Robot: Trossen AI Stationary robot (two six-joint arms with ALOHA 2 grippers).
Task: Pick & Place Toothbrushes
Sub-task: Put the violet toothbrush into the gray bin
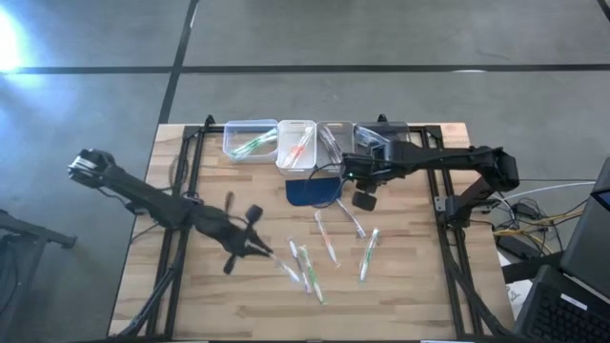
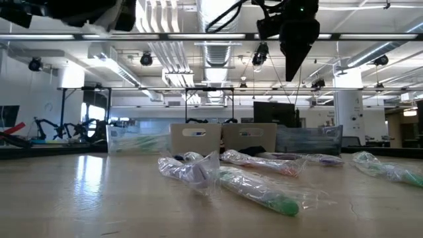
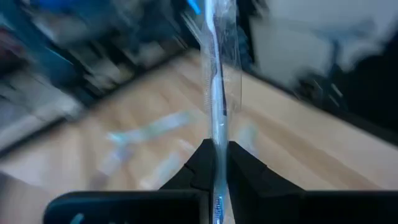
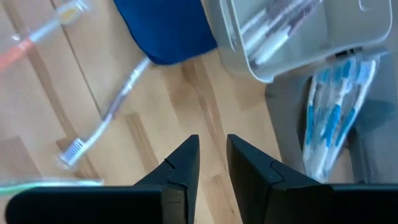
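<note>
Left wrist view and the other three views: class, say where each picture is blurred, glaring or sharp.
Left wrist view: motion blur smears the table and background; only the wrapped toothbrush in the left pincer reads fairly clearly. High view: strong glare on the floor at the upper left. Low view: near toothbrushes soft, ceiling lights bright. Right wrist view: somewhat blurred, the top bin washed out by bright light.

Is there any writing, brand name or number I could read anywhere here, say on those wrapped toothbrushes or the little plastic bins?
None can be read.
Clear-wrapped toothbrushes on the wooden table, such as the green-ended one: no print shows.
Clear plastic bins: no labels visible.
Dark blue rounded pad: plain.
Cardboard-coloured boxes in the low view: pale handle slots, no writing visible.
</note>
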